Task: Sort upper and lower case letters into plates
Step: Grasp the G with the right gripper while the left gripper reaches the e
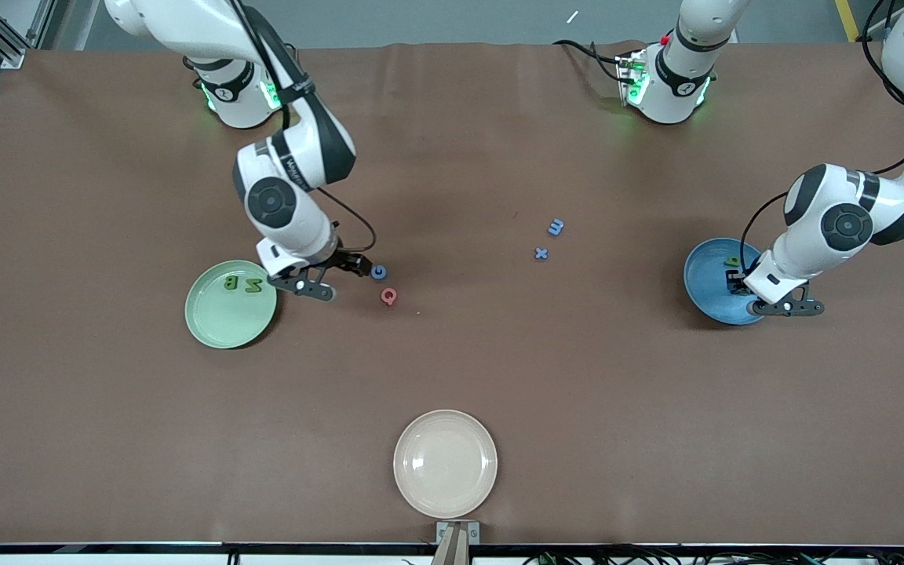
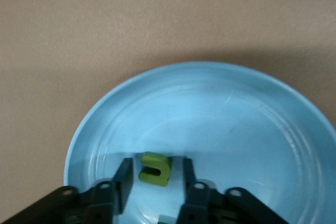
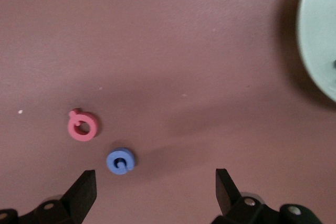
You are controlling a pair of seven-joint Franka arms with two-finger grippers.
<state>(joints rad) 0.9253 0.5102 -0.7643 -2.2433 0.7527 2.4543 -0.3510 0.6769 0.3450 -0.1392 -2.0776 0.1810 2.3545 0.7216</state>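
Brown tabletop (image 1: 452,353) – right gripper (image 3: 155,190) jaws wide by blue G (image 3: 121,161); left gripper (image 2: 155,184) jaws narrowly parted over green letter (image 2: 154,169), blue plate (image 2: 252,129).

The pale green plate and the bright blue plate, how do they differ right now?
The pale green plate sits toward the right arm's end of the table; the bright blue plate sits toward the left arm's end. The green plate holds the green B and N; the blue plate holds green lowercase letters. The left gripper is over the blue plate; the right gripper is beside the green one, over bare table. Both are round, shallow and alike in size.
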